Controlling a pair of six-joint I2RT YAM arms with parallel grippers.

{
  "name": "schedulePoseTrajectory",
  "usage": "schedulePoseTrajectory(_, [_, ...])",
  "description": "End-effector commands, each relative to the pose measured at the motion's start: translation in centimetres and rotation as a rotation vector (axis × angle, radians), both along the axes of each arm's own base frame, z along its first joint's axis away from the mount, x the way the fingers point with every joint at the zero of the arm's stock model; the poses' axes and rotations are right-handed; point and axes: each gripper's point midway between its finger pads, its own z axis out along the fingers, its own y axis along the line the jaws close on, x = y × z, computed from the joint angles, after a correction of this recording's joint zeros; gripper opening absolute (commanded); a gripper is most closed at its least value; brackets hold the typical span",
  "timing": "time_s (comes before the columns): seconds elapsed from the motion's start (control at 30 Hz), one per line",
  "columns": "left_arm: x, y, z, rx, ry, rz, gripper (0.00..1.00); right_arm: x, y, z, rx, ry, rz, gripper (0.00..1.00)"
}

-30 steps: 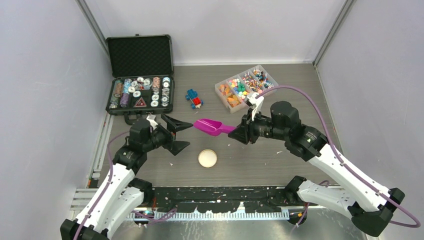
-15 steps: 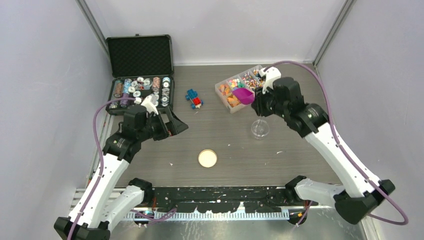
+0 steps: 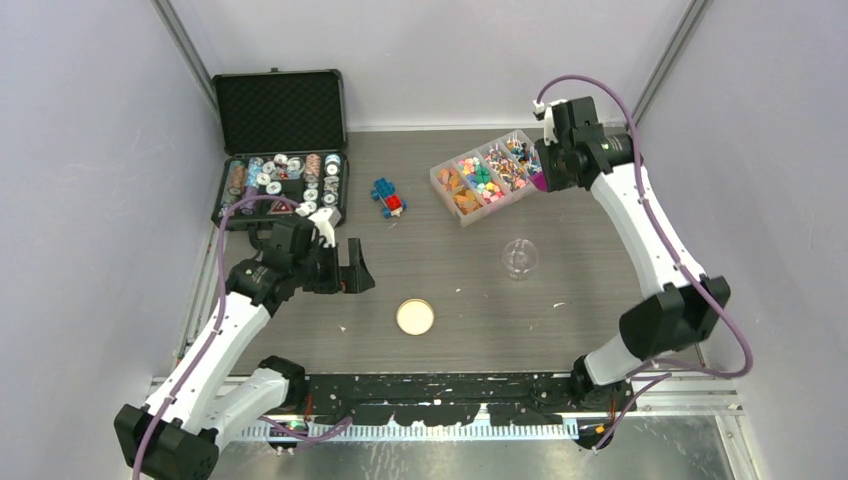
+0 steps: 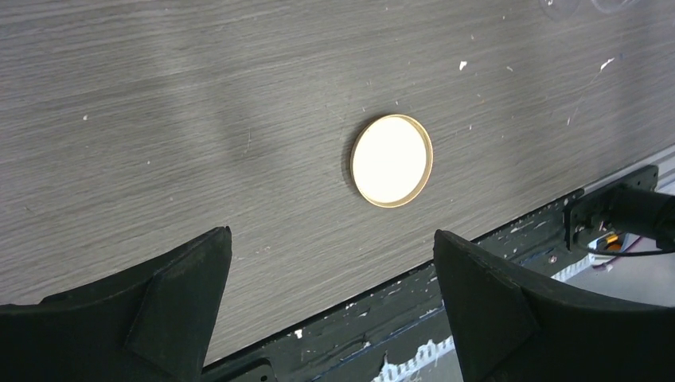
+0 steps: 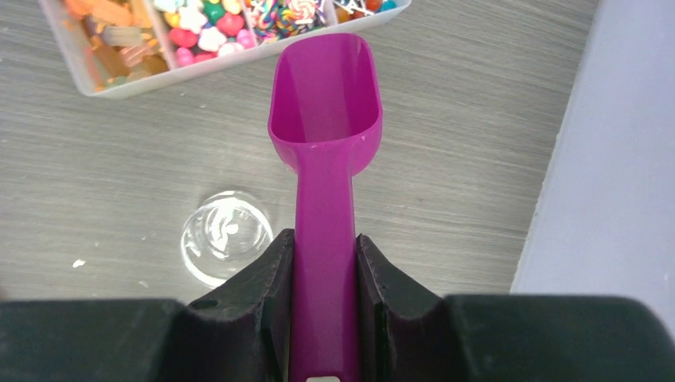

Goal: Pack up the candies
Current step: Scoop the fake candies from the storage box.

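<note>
Overhead and wrist views of the two-arm cell at one instant. The candies, small pieces in orange, green, pink, red and blue, lie sorted in the compartments of a clear divided tray standing at the far right of the grey tabletop.

The right end effector is clenched on the handle of a magenta scoop, one finger on each side of the shaft. The scoop's open bowl faces upward, and its tip points toward the near wall of the tray. From the overhead view the scoop is mostly hidden behind the wrist, so whether the tip touches the tray cannot be told.

A small clear cup stands upright on the tabletop, nearer the arm bases than the tray and apart from it.

The left end effector is released, its fingers spread wide and grasping nothing, and it hangs above the tabletop at the left. A round gold-rimmed jar lid lies flat beyond the gap between its fingers.

At the far left stands an open black case holding poker chips. Between the case and the tray lies a blue-and-red toy brick figure.
</note>
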Motion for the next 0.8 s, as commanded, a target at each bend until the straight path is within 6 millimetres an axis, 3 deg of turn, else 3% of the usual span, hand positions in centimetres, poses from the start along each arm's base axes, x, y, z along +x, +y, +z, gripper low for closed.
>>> schedulePoseTrajectory(0.0, [-0.3, -0.3, -0.4, 0.032, 0.001, -0.051, 1.0, 2.2, -1.6, 0.7, -0.081, 0.03, 0.027, 0.0])
schedulePoseTrajectory(0.2, [1.1, -1.8, -0.7, -0.011, 0.058, -0.048, 0.96, 4.7, -2.4, -0.9, -0.159, 0.1, 0.066, 0.01])
schedulePoseTrajectory(0.43, [4.6, -5.1, 1.1, -0.136, 0.089, -0.044, 0.91, 8.0, -3.3, -2.3, -0.171, 0.14, 0.064, 0.0])
schedulePoseTrajectory(0.53, [6.0, -5.3, 1.5, -0.107, 0.082, -0.05, 0.91, 9.0, -3.6, -3.1, -0.17, 0.177, 0.07, 0.01])
schedulePoseTrajectory(0.77, [6.8, -4.6, -0.9, -0.022, 0.099, -0.054, 0.91, 10.2, -4.7, -4.7, -0.122, 0.255, 0.066, 0.0])
